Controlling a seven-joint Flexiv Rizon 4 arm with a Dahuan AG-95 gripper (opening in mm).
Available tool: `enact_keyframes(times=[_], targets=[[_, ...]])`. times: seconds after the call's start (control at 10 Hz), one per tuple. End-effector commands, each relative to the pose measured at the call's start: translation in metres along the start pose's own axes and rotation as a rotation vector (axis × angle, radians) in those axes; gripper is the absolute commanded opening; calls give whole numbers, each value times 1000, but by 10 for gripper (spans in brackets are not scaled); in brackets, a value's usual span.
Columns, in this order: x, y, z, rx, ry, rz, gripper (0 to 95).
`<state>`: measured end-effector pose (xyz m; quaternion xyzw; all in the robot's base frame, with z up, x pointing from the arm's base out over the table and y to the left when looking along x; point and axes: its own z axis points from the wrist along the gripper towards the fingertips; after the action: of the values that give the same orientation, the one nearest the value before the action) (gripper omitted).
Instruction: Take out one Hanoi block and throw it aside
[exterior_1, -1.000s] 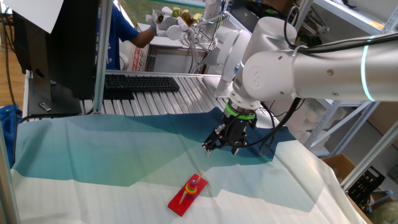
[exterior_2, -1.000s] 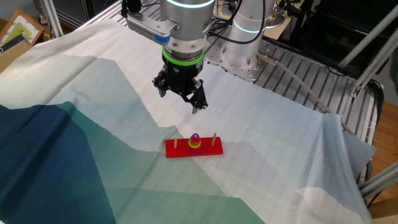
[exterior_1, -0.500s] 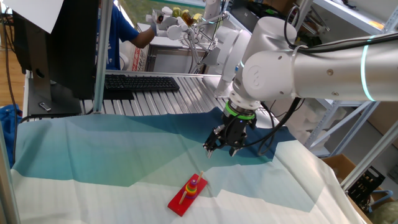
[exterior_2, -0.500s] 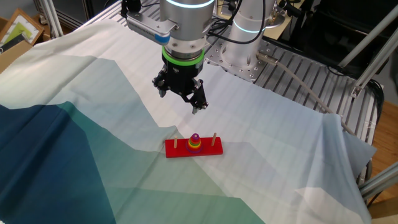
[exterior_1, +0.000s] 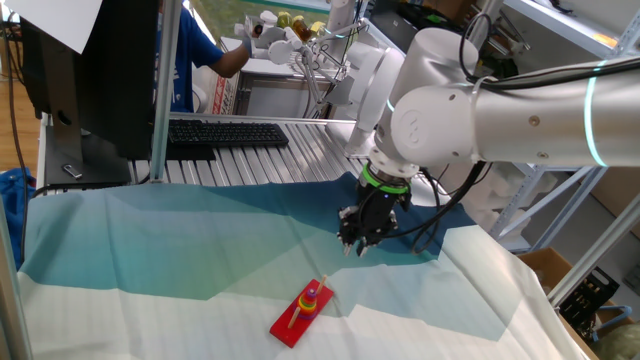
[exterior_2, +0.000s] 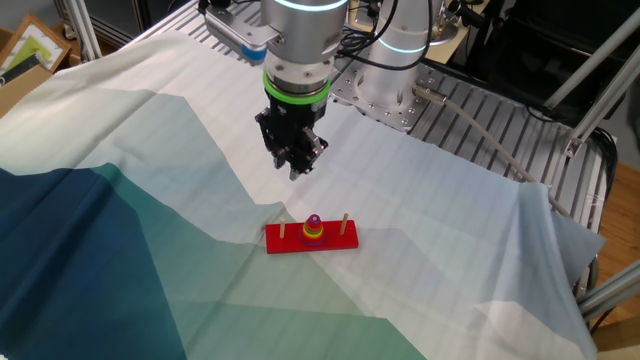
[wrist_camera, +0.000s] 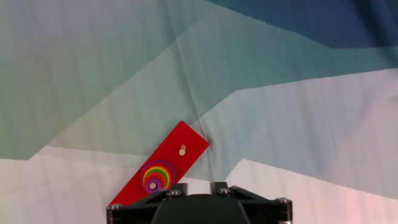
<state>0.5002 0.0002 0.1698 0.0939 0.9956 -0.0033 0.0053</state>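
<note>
Overhead, the claw (exterior_2: 294, 168) hangs above a blue-green-white cloth (exterior_2: 120, 250).

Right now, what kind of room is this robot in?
Probably a robotics lab or workshop. A big white robot arm hangs over a cloth-covered table, a keyboard sits behind it, and metal frames and cables stand around.

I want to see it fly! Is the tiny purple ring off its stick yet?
No. The purple ring is on top of the stack on the middle peg; the pincer hangs above, apart.
</note>
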Motion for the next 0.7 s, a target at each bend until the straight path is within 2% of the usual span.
enact_keyframes(times=[0.1, 0.7], targets=[[0, 0, 0, 0, -1, 0, 0], [0, 0, 0, 8, -3, 61, 0]])
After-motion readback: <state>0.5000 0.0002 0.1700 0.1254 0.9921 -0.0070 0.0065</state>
